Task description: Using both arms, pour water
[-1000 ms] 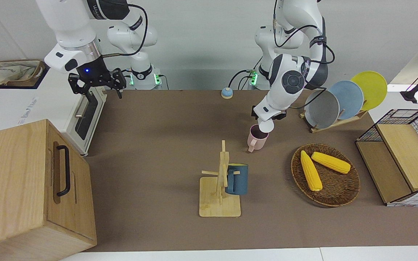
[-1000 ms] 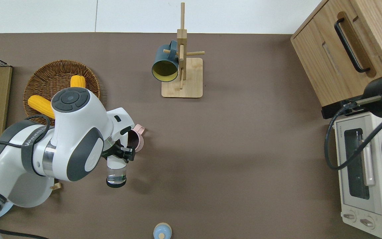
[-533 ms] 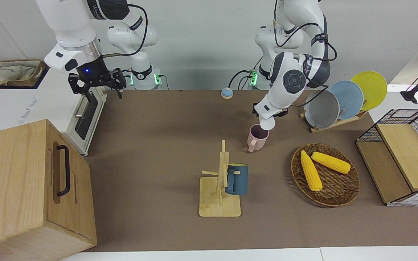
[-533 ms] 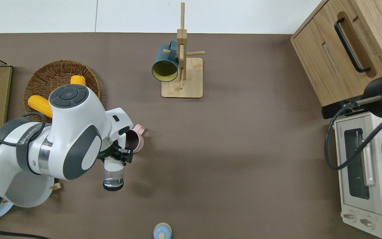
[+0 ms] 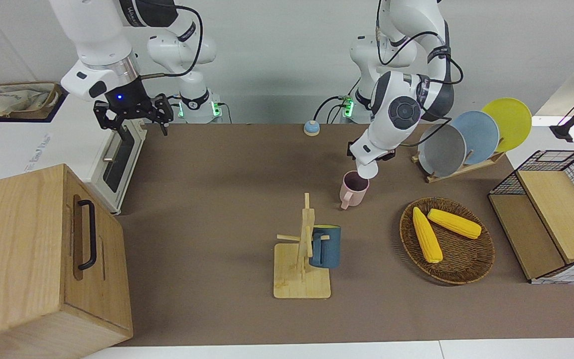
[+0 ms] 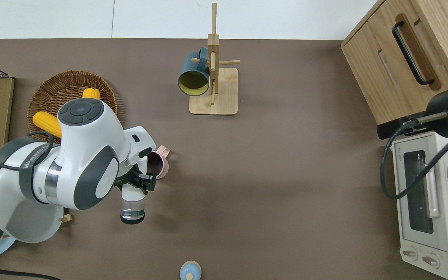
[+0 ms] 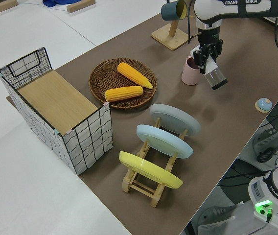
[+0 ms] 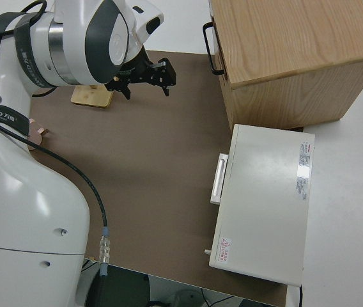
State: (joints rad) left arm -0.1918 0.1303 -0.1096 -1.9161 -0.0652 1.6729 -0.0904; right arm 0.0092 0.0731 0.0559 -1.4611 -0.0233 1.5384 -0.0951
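Water sits in the glass [image 6: 132,206] at lower left overhead, which we hold clamped in our left gripper [image 6: 137,183], tipped toward the pink mug [image 6: 158,164] for pouring; our right gripper [image 5: 132,113], spread wide, is parked.

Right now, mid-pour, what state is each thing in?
Left gripper: shut on the clear cup.
Clear cup: tipped toward the pink mug, water still inside.
Pink mug: upright on the table.
Blue mug: hung on the wooden rack.
Toaster oven: door closed.
Right gripper: parked, fingers open.
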